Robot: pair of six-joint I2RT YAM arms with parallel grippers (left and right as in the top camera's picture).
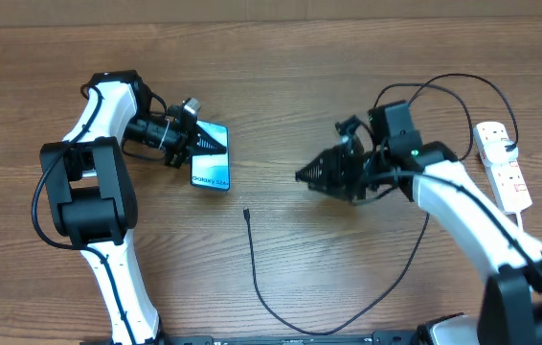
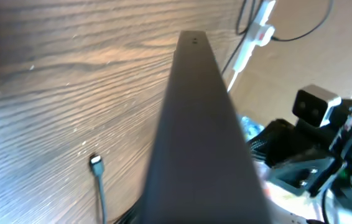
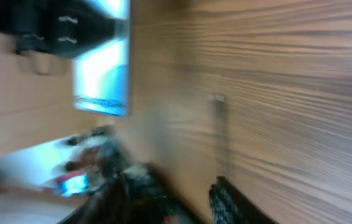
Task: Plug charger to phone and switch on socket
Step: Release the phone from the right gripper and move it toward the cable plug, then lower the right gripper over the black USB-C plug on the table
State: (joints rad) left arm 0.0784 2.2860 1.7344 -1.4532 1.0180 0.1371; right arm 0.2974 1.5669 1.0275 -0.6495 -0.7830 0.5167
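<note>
My left end effector (image 1: 197, 146) is clamped tight on the phone (image 1: 212, 165). Seen from my left wrist, its dark edge runs straight up between my fingers, but from overhead I judge the phone is held roughly flat, screen up.

My right end effector (image 1: 307, 176) hovers over the desk (image 1: 281, 67) with nothing in it that I can make out. Its wrist view is smeared, so I cannot tell whether its jaws stand apart or together.

In the overhead view, the charger (image 1: 247, 214) has its connector tip lying loose on the wood. The tip is at about 5 o'clock from my left end effector and 8 o'clock from my right, and touches neither. Its cable trails toward 6 o'clock and sweeps back under my right arm. It probably ends at the socket (image 1: 503, 165), well off at 3 o'clock.

Only the hold on the phone looks done. The tip is not yet in the phone. The socket's red switches are too small to read, so I take that step as pending too.
</note>
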